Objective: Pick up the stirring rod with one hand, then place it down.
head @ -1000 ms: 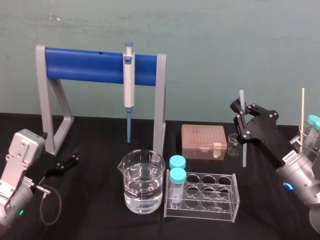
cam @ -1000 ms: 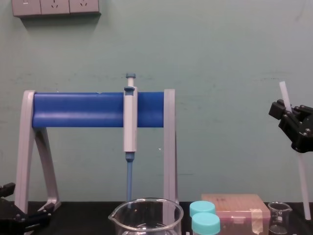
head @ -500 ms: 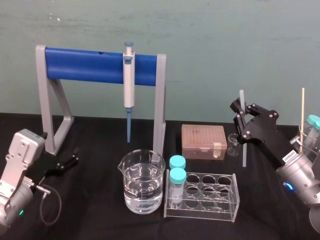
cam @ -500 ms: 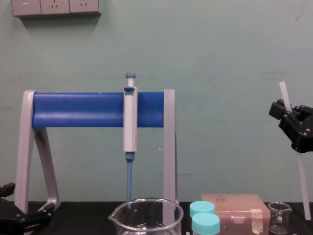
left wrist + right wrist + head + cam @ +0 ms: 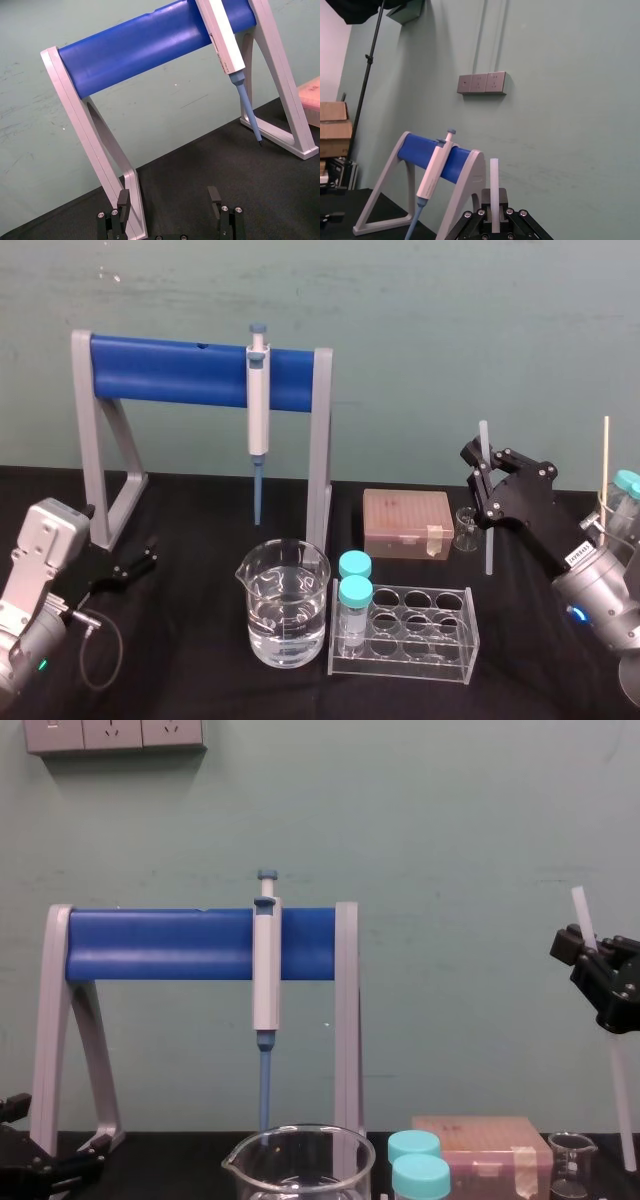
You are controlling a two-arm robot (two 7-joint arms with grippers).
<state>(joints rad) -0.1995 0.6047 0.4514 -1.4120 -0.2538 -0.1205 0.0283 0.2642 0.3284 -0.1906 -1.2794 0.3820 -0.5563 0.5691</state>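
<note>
Translucent white, pencil-thin stirring rod (image 5: pixel 488 545) stands nearly upright at your right, top tipped slightly left | your right gripper (image 5: pixel 482 472) pinches it above its middle | small beaker (image 5: pixel 465 528) just beside its lower end, tan tip box (image 5: pixel 407 523) further left | your left gripper (image 5: pixel 148 555) rests far left, fingers spread.

Pale green wall (image 5: pixel 460 840) stands behind the black counter (image 5: pixel 190 515). 3 grey socket plates (image 5: pixel 113 734) sit at 11 o'clock in the chest view. Cardboard boxes (image 5: pixel 334 120) are stacked at 9 o'clock in the right wrist view.
</note>
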